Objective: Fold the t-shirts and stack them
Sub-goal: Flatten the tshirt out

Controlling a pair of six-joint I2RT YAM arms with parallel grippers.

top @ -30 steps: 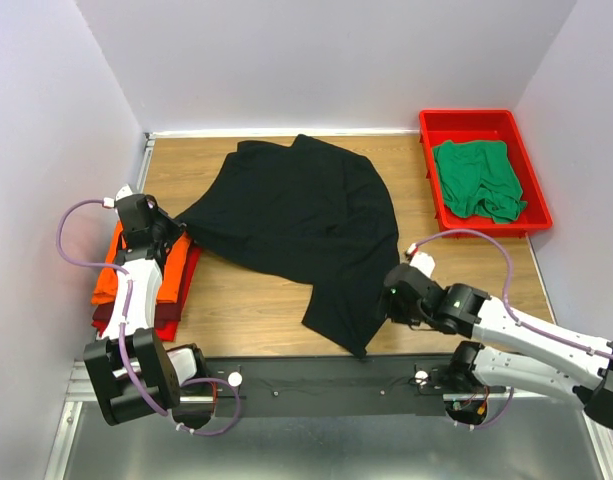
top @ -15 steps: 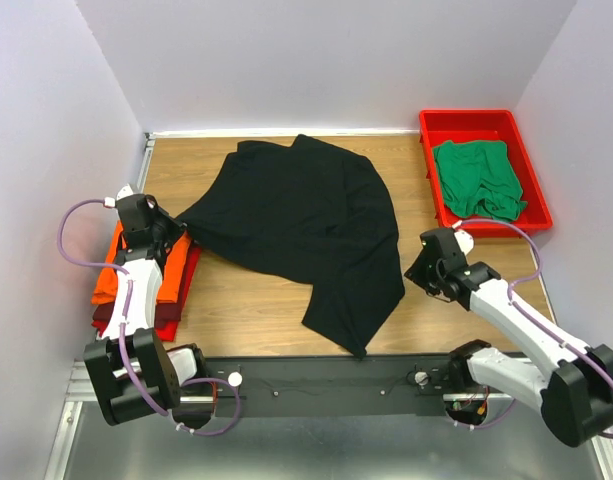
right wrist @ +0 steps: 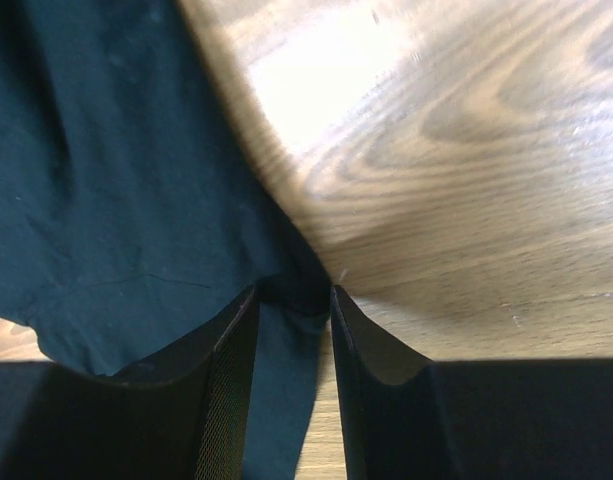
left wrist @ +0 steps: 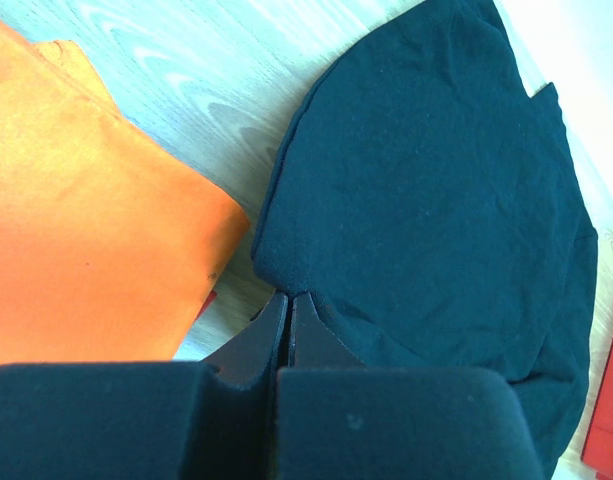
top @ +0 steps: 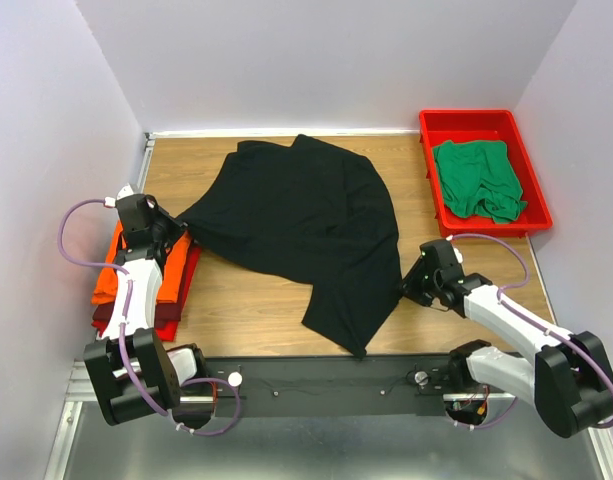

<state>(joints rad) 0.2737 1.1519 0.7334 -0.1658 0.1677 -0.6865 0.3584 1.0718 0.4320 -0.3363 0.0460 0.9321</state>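
Note:
The large black t-shirt (top: 296, 220) lies spread over the middle of the table. My left gripper (top: 169, 228) is shut on its left corner (left wrist: 276, 262), right beside the folded orange t-shirt (top: 136, 272). That orange t-shirt (left wrist: 76, 230) tops a stack at the left edge, with a dark red t-shirt (top: 168, 313) under it. My right gripper (top: 404, 283) sits low at the black t-shirt's right edge. Its jaws stand apart (right wrist: 294, 295) with the black hem (right wrist: 116, 150) lying between them, not pinched. A green t-shirt (top: 476, 178) lies crumpled in the tray.
The red plastic tray (top: 466, 120) stands at the back right corner. Walls close in on the left, back and right. Bare wood shows between the black t-shirt and the tray, and along the front edge near the arm bases.
My right gripper swung off the shirt's lower right part out to the right, then came back to its right edge, jaws narrowing. The left arm and the shirts have not moved.

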